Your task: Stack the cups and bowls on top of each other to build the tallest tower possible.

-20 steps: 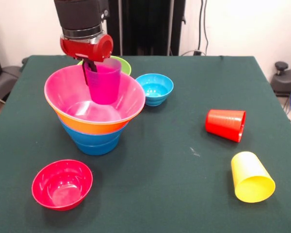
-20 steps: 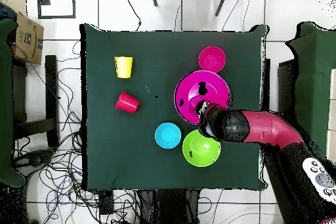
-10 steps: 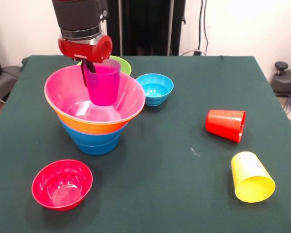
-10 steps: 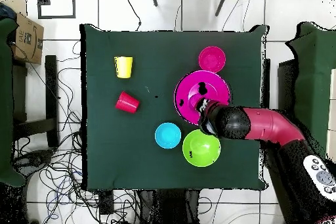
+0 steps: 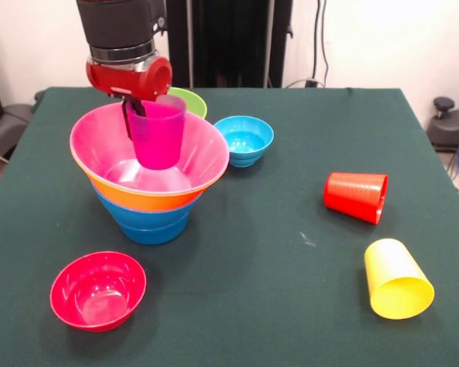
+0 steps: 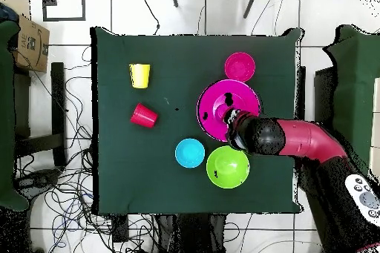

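The tower [image 5: 149, 195] [image 6: 223, 102] is a nested stack: blue bowls at the base, an orange bowl, and a wide pink bowl [image 5: 107, 157] on top. My gripper [image 5: 138, 107] [image 6: 236, 120] is shut on the rim of the translucent purple cup [image 5: 157, 131], holding it upright inside the pink bowl. The red cup [image 5: 356, 196] [image 6: 144, 116] and the yellow cup [image 5: 397, 278] [image 6: 139, 76] lie on their sides. Loose on the table are a small red bowl [image 5: 98, 290] [image 6: 240, 66], a light-blue bowl [image 5: 244, 139] [image 6: 190, 153] and a green bowl [image 5: 190, 101] [image 6: 227, 167].
The table [image 5: 291, 306] is covered in dark green cloth. A cardboard box [image 6: 28, 41] and cables lie on the floor beside it. Dark equipment [image 5: 229, 42] stands behind the table.
The gripper with the purple cup has shifted slightly left in the front view, toward the middle of the pink bowl. Nothing else has moved.
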Controlling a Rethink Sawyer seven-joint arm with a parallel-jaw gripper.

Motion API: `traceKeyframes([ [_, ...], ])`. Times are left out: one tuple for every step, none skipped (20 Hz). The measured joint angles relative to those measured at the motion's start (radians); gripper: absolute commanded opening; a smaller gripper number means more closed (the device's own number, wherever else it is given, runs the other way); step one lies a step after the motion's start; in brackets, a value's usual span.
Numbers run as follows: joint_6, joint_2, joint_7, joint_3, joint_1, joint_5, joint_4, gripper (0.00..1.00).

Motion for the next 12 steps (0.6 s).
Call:
traceKeyframes([
  [0.0, 0.001, 0.0, 0.0, 0.0, 0.0, -0.004, 0.0],
  [0.0, 0.002, 0.0, 0.0, 0.0, -0.004, -0.01, 0.0],
  [0.0, 0.003, 0.0, 0.0, 0.0, -0.009, -0.015, 0.0],
  [0.0, 0.005, 0.0, 0.0, 0.0, -0.014, -0.019, 0.0],
  [0.0, 0.006, 0.0, 0.0, 0.0, -0.02, -0.023, 0.0],
  [0.0, 0.009, 0.0, 0.0, 0.0, -0.027, -0.029, 0.0],
  [0.0, 0.012, 0.0, 0.0, 0.0, -0.035, -0.035, 0.0],
  [0.0, 0.014, 0.0, 0.0, 0.0, -0.04, -0.039, 0.0],
  [0.0, 0.018, 0.0, 0.0, 0.0, -0.048, -0.045, 0.0],
  [0.0, 0.025, 0.0, 0.0, 0.0, -0.056, -0.054, 0.0],
  [0.0, 0.032, 0.0, 0.0, 0.0, -0.063, -0.062, 0.0],
  [0.0, 0.039, 0.0, 0.0, 0.0, -0.071, -0.07, 0.0],
])
